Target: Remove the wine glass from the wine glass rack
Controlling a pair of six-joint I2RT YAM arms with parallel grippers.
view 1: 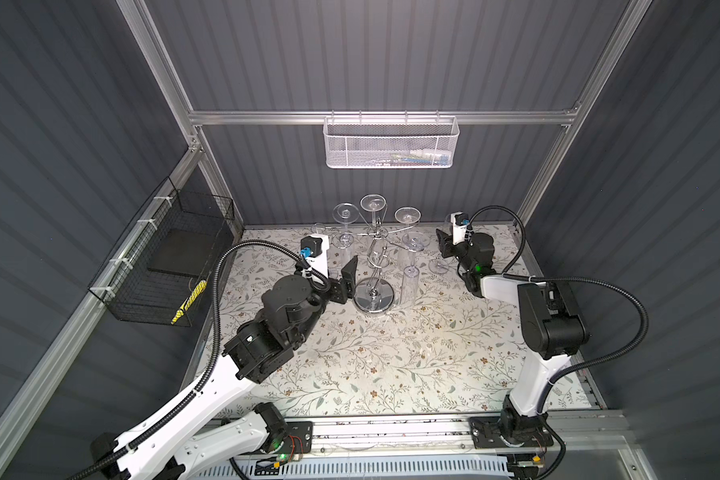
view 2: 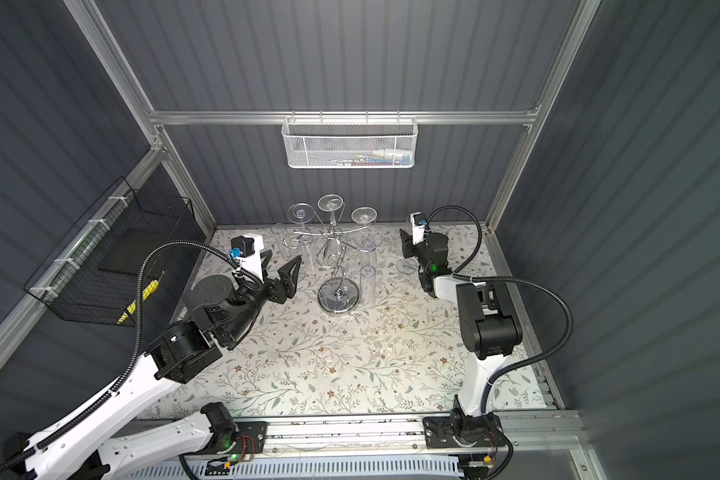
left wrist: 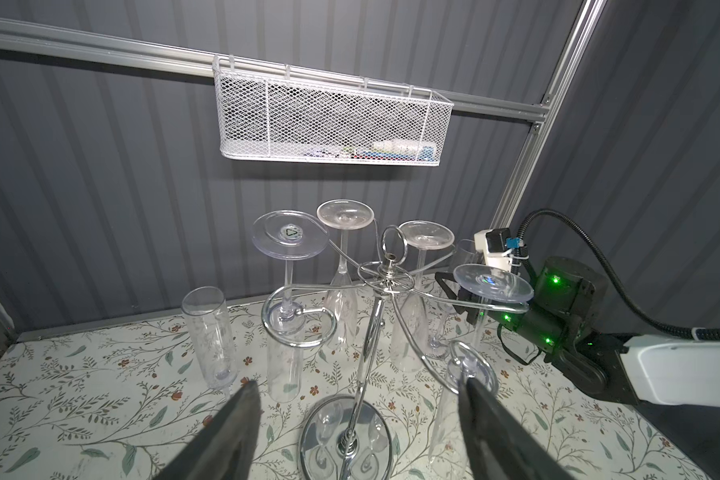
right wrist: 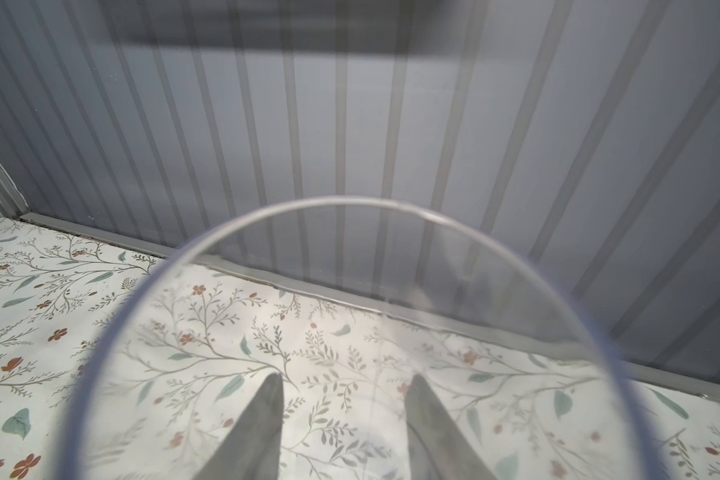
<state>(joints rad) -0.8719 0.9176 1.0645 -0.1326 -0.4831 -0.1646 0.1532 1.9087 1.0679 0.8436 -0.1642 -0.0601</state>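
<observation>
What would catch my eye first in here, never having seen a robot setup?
The shiny chrome wine glass rack stands at the back middle of the floral table, with clear glasses hanging upside down from its curled arms. The left gripper is open beside its base, while the right gripper, off to the rack's right, holds a wine glass apart from it.

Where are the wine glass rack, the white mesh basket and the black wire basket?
wine glass rack (view 1: 366, 300), in a top view, mirrored disc base.
white mesh basket (view 1: 391, 145), in a top view, front wall.
black wire basket (view 1: 142, 305), in a top view, mesh wall.
</observation>
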